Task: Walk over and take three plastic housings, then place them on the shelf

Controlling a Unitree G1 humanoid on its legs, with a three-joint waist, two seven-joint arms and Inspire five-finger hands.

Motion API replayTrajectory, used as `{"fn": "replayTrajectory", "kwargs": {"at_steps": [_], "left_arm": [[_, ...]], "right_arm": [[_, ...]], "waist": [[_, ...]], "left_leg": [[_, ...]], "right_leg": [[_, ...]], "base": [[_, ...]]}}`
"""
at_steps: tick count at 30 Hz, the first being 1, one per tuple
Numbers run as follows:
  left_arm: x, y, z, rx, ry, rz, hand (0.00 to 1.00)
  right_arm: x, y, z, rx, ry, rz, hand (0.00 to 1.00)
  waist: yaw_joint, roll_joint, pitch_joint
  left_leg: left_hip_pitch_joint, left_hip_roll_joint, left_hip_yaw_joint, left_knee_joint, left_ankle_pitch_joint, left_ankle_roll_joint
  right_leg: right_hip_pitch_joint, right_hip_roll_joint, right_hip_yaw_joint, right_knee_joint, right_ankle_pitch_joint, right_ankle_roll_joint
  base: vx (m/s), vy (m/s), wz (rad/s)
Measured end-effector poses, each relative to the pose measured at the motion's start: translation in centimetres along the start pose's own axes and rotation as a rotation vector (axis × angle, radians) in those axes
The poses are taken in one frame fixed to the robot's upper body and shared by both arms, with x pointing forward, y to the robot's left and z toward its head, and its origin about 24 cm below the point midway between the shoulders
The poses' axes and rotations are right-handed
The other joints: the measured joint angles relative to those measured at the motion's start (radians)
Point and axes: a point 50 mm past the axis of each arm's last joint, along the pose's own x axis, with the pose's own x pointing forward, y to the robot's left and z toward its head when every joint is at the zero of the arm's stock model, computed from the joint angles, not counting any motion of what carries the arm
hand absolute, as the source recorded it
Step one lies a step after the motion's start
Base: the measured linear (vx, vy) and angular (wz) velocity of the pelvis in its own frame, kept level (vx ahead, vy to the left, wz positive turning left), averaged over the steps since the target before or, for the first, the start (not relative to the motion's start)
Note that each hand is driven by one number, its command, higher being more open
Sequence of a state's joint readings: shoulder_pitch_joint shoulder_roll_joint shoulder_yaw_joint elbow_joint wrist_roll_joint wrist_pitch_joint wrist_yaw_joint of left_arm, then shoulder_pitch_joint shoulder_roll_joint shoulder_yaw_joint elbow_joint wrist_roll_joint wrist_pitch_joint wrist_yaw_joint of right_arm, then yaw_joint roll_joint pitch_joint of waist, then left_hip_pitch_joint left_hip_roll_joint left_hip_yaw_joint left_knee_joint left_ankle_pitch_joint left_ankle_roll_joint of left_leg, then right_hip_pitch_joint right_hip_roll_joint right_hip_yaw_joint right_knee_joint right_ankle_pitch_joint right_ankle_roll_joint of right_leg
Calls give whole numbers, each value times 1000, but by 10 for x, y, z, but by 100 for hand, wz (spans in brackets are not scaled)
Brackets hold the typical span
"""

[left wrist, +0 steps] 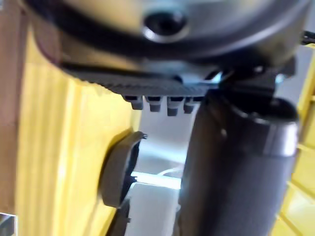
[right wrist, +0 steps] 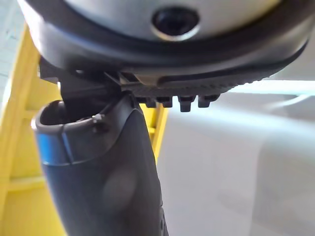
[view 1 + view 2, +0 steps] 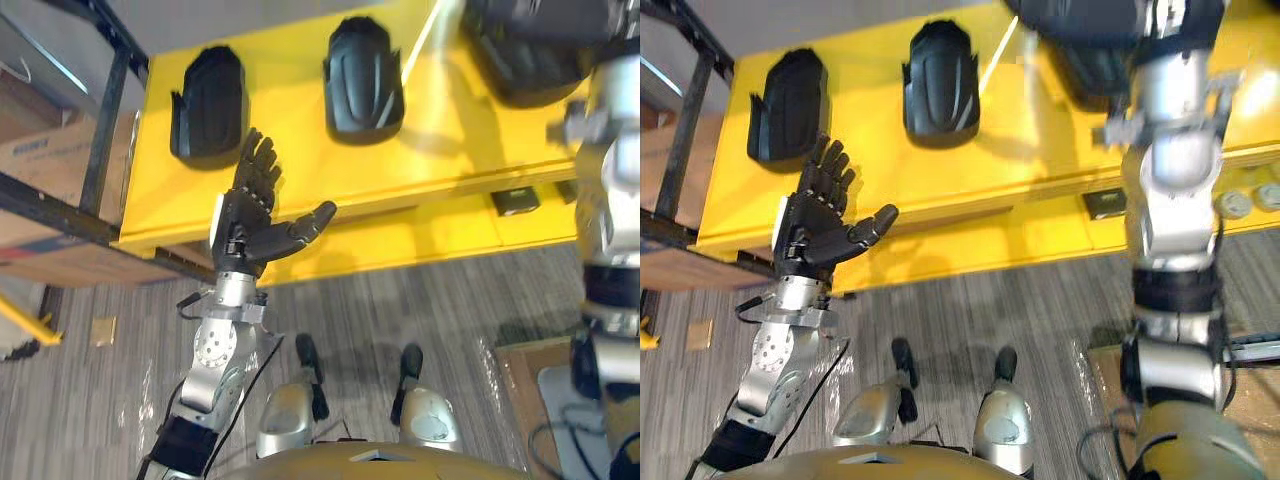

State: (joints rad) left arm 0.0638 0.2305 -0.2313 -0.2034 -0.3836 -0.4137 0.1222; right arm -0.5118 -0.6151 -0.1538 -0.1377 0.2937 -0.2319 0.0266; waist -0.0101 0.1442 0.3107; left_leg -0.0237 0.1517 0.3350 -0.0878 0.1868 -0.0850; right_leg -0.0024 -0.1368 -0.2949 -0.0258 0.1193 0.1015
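Black moulded housings (three) — yellow shelf | left hand splayed | right hand: cannot tell

**Setting:** industrial storeroom or workshop, parts-handling station.

**Evidence recorded:**
- A broad shelf finished in safety yellow is seen, with a lower tier in the same colour below its front edge.
- Identical black moulded plastic housings are laid out apart on the upper surface, as stock parts are.
- A bare black metal rack frame is set at the shelf's left end.
- A brown cardboard box is stored behind that frame.
- A small dark block is left on the lower tier.
- A grey plank-pattern floor is laid throughout.

No domestic furnishing is noted.
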Motion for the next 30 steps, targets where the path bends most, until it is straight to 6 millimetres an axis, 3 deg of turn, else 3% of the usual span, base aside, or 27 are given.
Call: {"fn": "replayTrajectory", "kwargs": {"at_steps": [4,7,9,17,21,30], "left_arm": [[-2,8,8,45,-24,47,100],[-8,15,6,55,-1,78,100],[-12,17,2,61,39,91,100],[-20,21,-9,149,150,76,100],[-23,24,-17,157,195,86,100],[-24,30,-19,172,208,161,100]], "right_arm": [[-64,9,-26,23,198,-16,100],[-98,16,-40,48,321,-51,100],[-110,18,-43,50,365,-54,100],[-113,23,-36,50,332,-59,100],[-116,30,-34,1,331,-94,100],[-154,31,-28,-99,406,-304,100]], "waist": [[-29,-15,-58],[-43,-41,-86],[-43,-55,-94],[-42,-89,-133],[-38,-91,-146],[-55,-88,-160]], "left_leg": [[40,4,19,-1,-21,-11],[58,11,29,-1,-29,-19],[70,16,34,-1,-33,-24],[76,15,31,-1,-36,-28],[80,15,33,-1,-40,-27],[23,16,76,-1,-41,-24]], "right_leg": [[45,7,11,-32,2,2],[64,14,13,-50,0,7],[75,18,16,-51,-1,6],[82,16,9,-51,-1,6],[81,16,8,-57,-5,0],[0,15,40,-56,8,3]], "base": [[89,-34,-13],[37,-22,-11],[27,-16,-9],[3,0,0],[0,0,0],[22,-2,-10]]}}
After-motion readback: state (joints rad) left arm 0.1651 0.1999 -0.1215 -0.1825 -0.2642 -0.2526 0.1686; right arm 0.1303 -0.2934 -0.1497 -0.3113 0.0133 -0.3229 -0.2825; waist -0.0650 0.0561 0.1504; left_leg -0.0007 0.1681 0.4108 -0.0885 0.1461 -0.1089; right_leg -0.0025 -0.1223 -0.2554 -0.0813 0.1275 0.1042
